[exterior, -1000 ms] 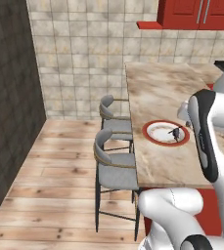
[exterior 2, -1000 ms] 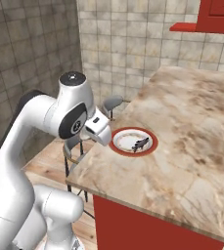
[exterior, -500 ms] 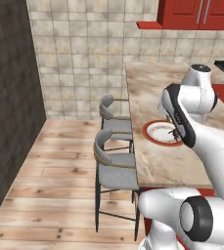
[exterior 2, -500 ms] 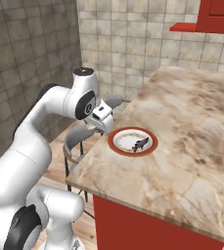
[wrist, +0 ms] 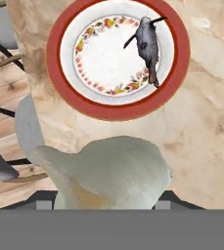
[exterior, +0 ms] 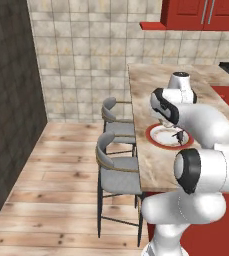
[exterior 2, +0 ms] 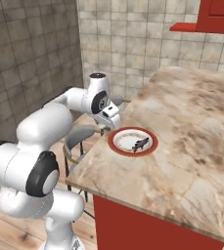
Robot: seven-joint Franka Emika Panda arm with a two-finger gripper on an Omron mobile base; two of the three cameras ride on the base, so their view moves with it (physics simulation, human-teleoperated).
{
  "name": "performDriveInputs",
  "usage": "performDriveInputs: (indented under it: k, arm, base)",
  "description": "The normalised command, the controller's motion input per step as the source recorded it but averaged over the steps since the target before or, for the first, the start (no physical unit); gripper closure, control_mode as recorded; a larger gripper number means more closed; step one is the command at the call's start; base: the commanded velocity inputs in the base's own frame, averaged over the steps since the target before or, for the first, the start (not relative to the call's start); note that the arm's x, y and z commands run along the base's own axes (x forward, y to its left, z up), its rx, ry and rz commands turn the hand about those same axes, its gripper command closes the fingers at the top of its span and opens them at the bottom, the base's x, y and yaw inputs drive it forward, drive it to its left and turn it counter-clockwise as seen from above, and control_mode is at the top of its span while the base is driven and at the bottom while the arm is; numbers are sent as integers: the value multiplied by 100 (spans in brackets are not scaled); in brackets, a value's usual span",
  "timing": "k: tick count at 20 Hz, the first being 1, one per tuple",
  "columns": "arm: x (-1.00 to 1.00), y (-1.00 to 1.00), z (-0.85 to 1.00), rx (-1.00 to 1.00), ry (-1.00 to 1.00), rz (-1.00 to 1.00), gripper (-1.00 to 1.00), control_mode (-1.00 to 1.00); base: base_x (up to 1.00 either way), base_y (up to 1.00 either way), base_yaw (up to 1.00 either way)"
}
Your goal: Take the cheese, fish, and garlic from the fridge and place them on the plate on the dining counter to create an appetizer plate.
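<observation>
Garlic clamped between the fingers, held above the table just beside the plate's near rim; fish lies on the plate's far side, well apart from the garlic.

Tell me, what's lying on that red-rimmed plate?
A dark grey fish lies on the plate, toward one side. The garlic in the gripper covers only counter, not the plate. No cheese there.

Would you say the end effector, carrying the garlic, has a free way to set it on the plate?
Probably yes. The garlic in the end effector sits just short of the plate; the plate's white centre is bare, and the fish lies off to one side.
</observation>
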Motion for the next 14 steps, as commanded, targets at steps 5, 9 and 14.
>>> performDriveInputs:
  k: [5,9,14]
  arm:
    - [96,-37,-46,0,16,-8,100,-100]
    - [72,-49,-47,0,14,-6,100,-100]
    - [50,-48,-48,0,9,-3,100,-100]
  base:
    - [0,0,0]
    - [0,0,0]
    - [0,0,0]
